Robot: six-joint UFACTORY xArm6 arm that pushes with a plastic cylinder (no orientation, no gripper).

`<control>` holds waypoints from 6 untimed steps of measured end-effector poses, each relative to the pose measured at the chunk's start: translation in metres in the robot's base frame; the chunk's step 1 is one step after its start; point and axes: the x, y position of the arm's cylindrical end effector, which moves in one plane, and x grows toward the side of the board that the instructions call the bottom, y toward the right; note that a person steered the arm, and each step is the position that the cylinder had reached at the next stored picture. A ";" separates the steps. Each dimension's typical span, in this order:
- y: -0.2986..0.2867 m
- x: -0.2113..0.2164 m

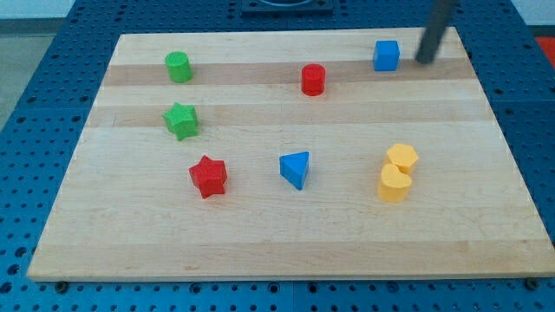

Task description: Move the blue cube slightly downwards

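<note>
The blue cube (387,55) sits near the top right of the wooden board (286,234). My rod comes down from the view's top right, and my tip (424,61) rests on the board just to the right of the blue cube, a small gap apart from it.
A red cylinder (313,80) lies left of the blue cube. A green cylinder (179,67) and a green star (181,120) are at the left. A red star (208,176), a blue triangular block (296,169) and two yellow blocks (397,172) lie lower down.
</note>
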 end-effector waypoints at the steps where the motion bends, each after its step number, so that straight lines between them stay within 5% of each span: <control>1: -0.002 -0.007; 3: -0.048 -0.026; 5: -0.048 -0.007; 6: -0.047 0.036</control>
